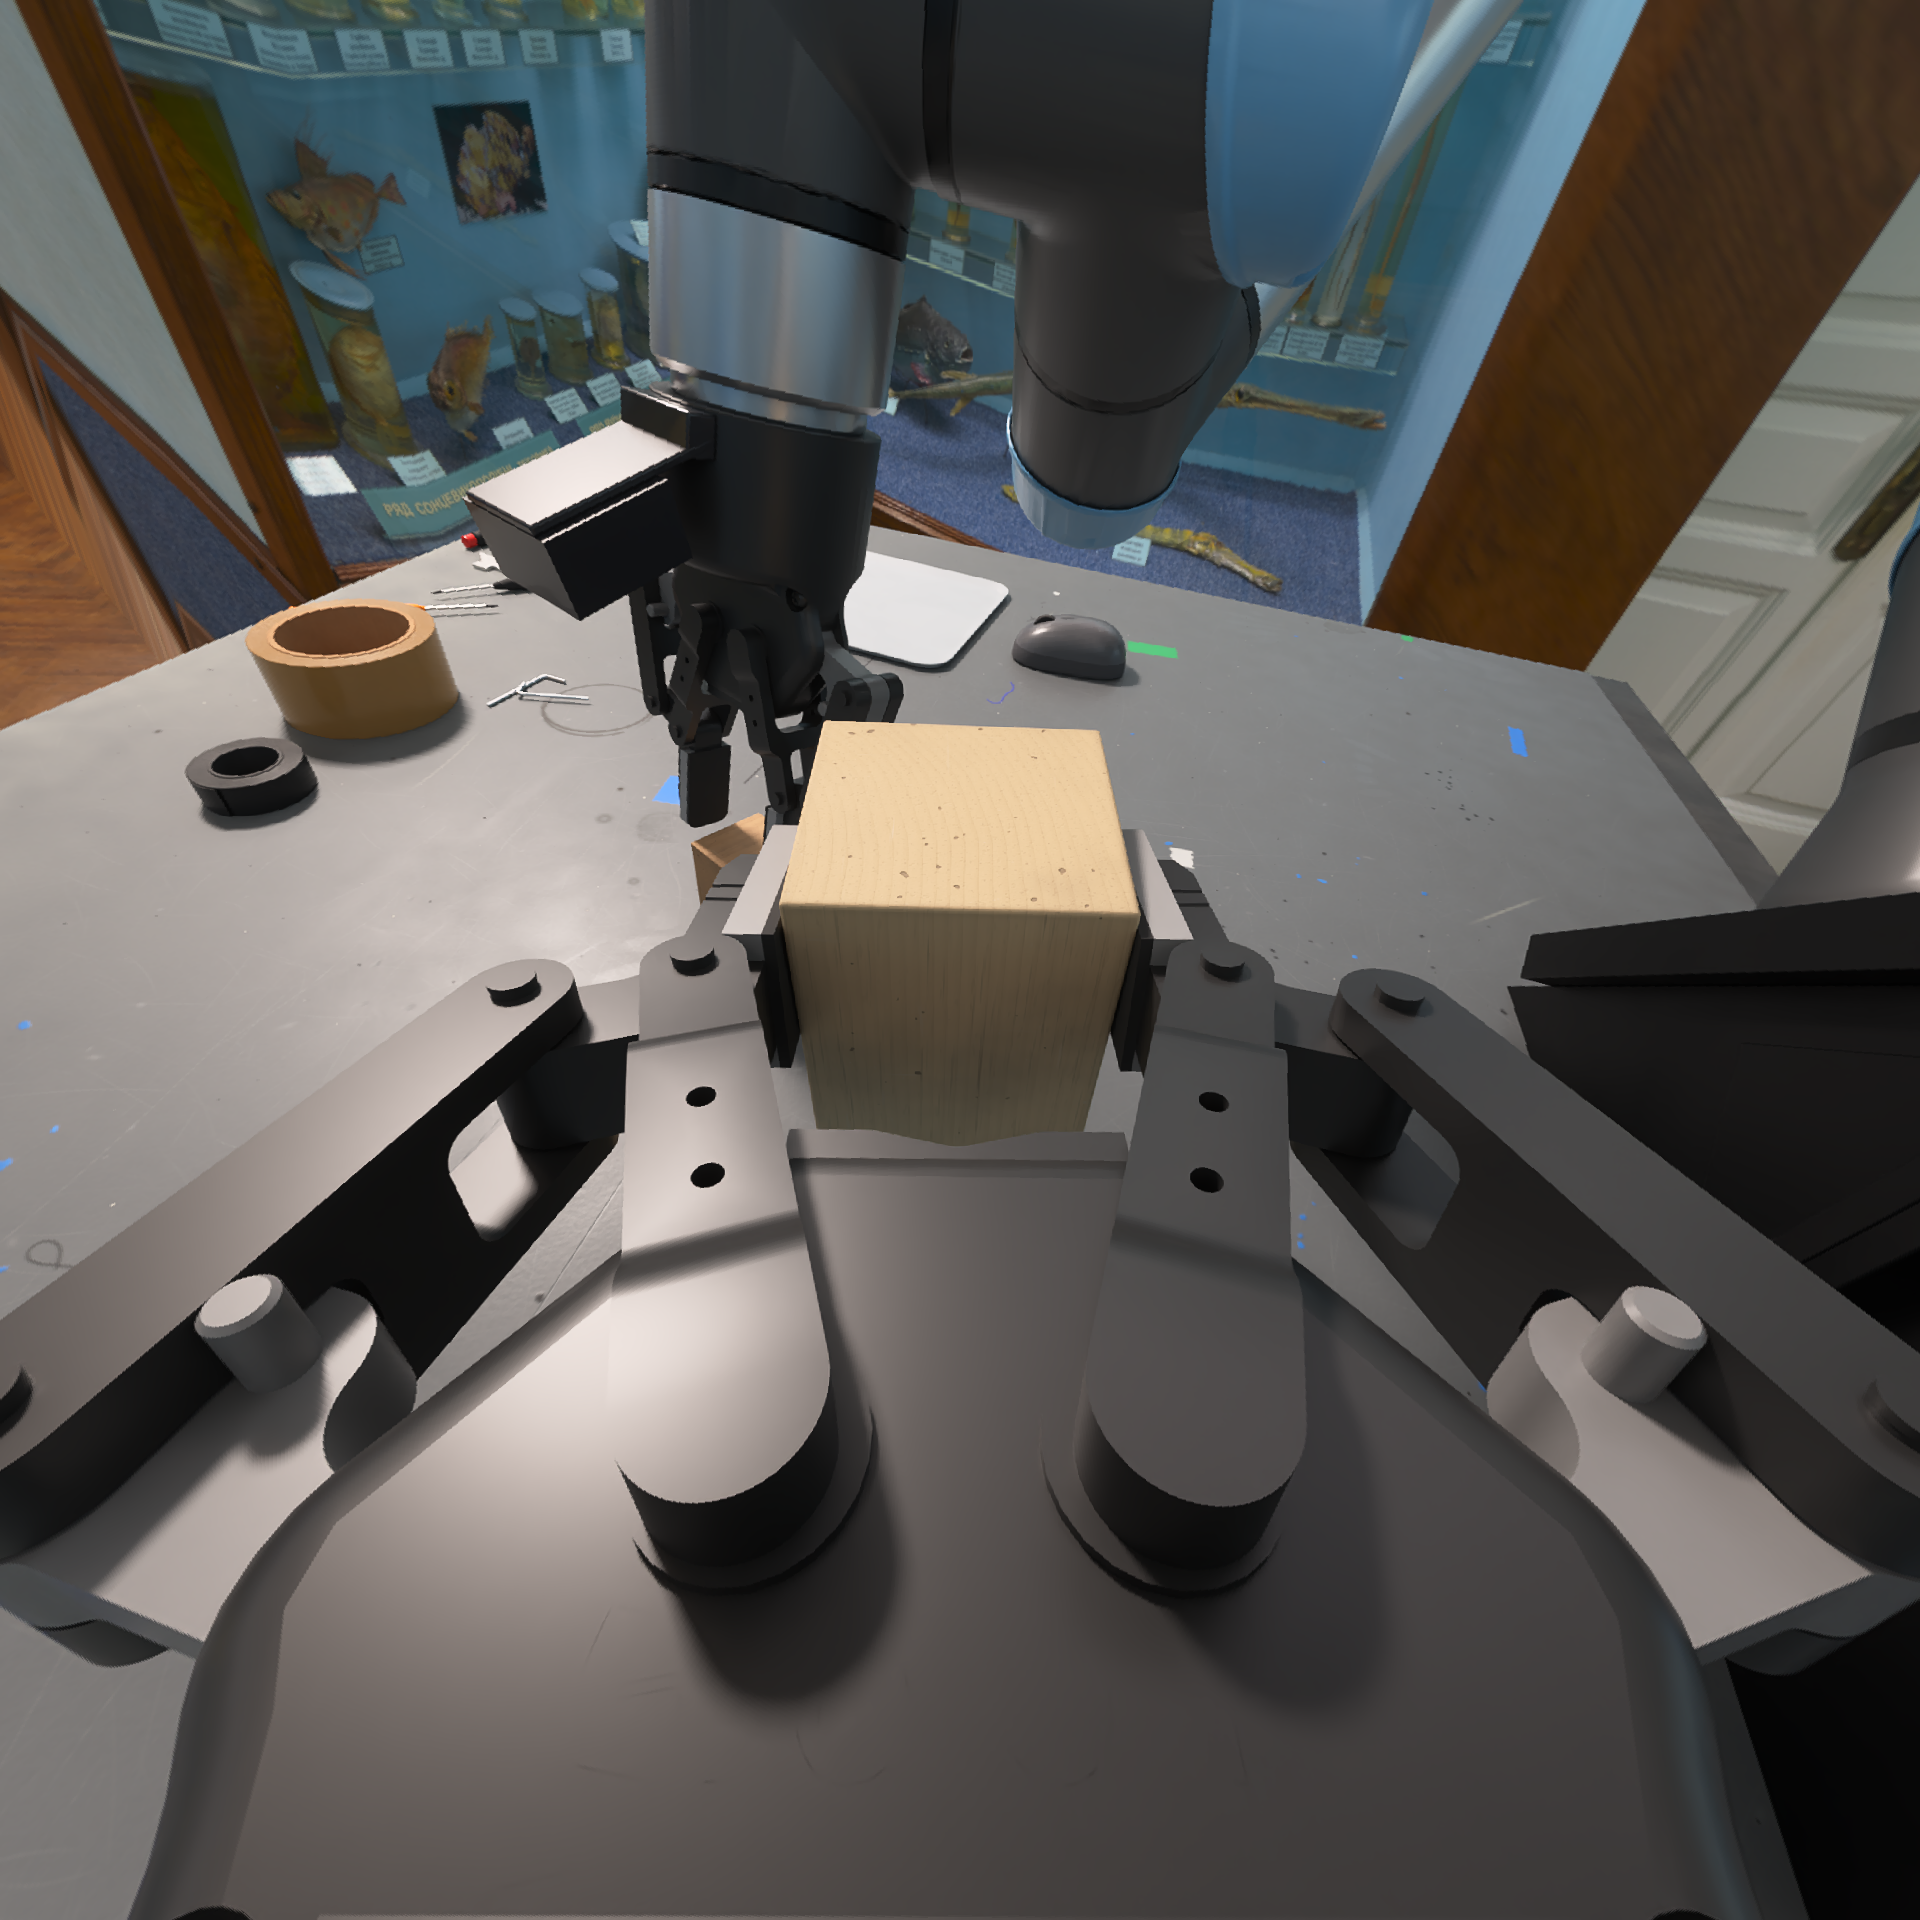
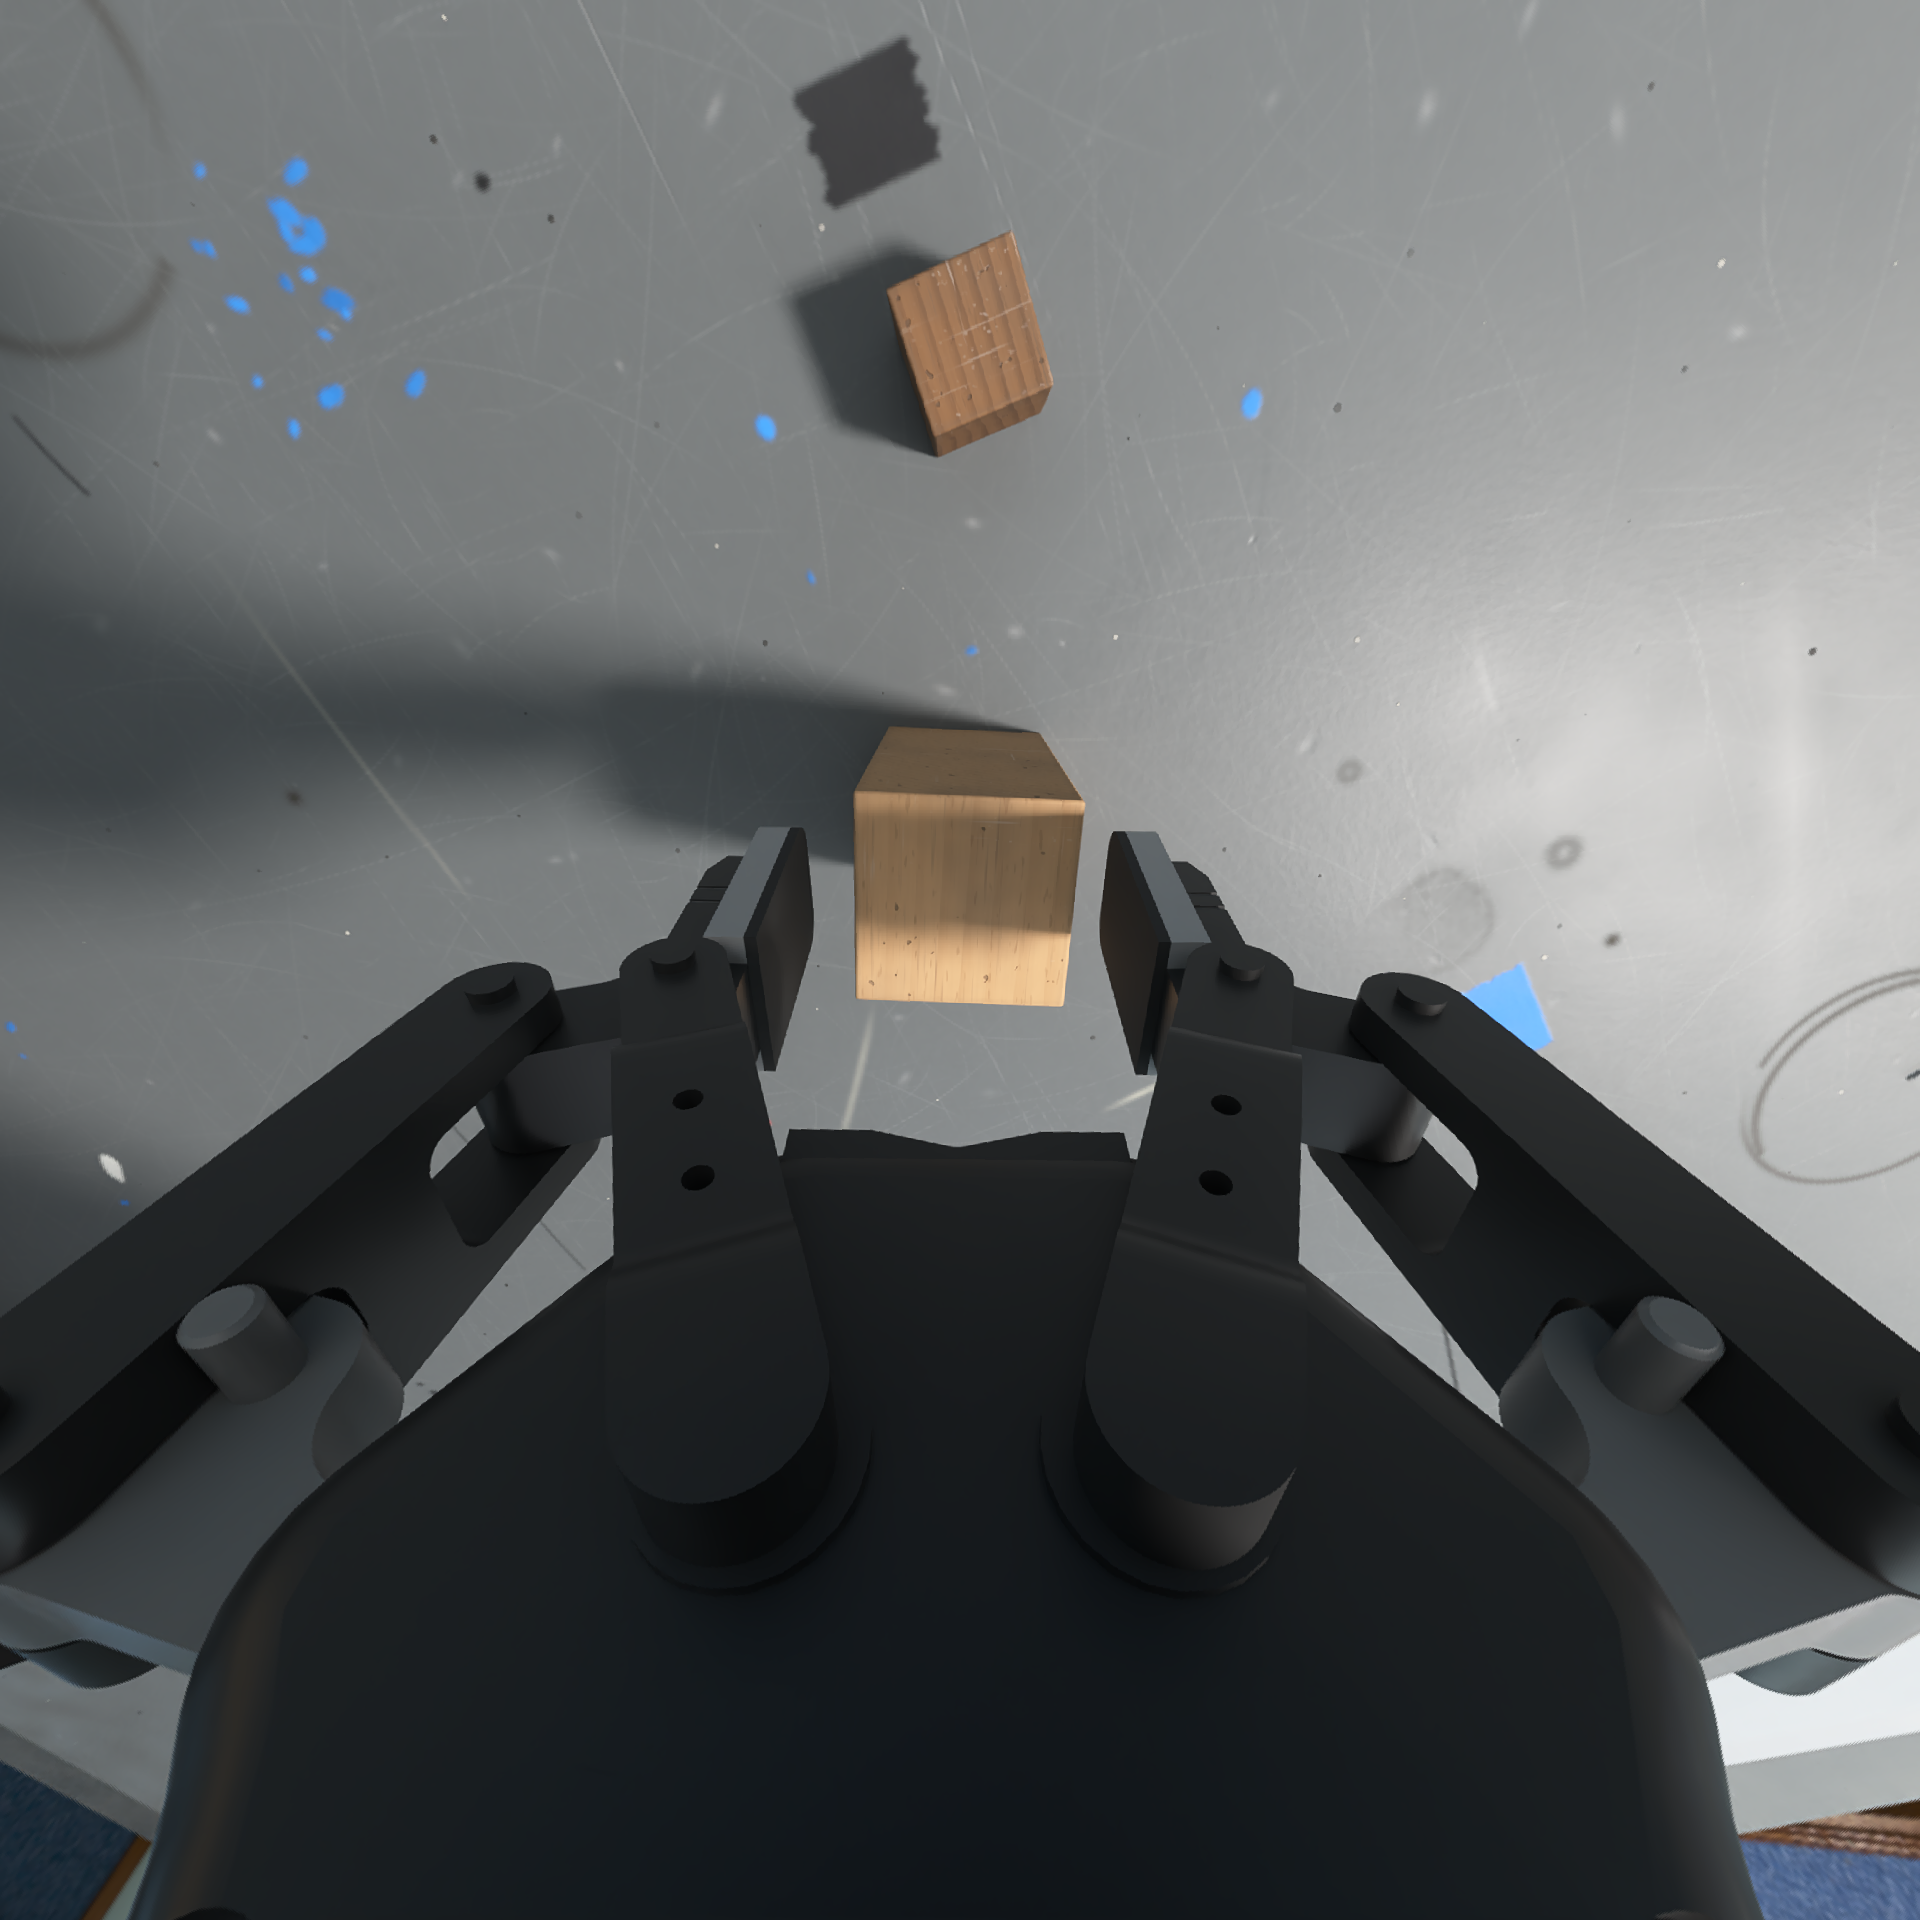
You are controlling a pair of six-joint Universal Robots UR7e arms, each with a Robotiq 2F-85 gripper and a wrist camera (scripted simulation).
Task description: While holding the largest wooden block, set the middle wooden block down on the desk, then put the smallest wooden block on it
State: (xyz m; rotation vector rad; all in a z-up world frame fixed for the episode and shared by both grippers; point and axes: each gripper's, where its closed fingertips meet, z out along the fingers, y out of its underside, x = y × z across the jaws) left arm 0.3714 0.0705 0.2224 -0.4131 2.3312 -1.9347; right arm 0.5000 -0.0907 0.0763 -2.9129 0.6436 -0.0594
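My left gripper is shut on the largest wooden block, pale and held above the desk. In the right wrist view my right gripper is open around the middle wooden block, light tan, with a gap on each side. That block appears to stand on the desk. The smallest wooden block, darker brown, lies on the desk beyond it. In the left wrist view the right gripper points down over a tan block, mostly hidden behind my finger.
A brown tape roll, a black ring and hex keys lie at the far left. A white pad and a grey mouse lie at the back. The desk's edge runs along the right.
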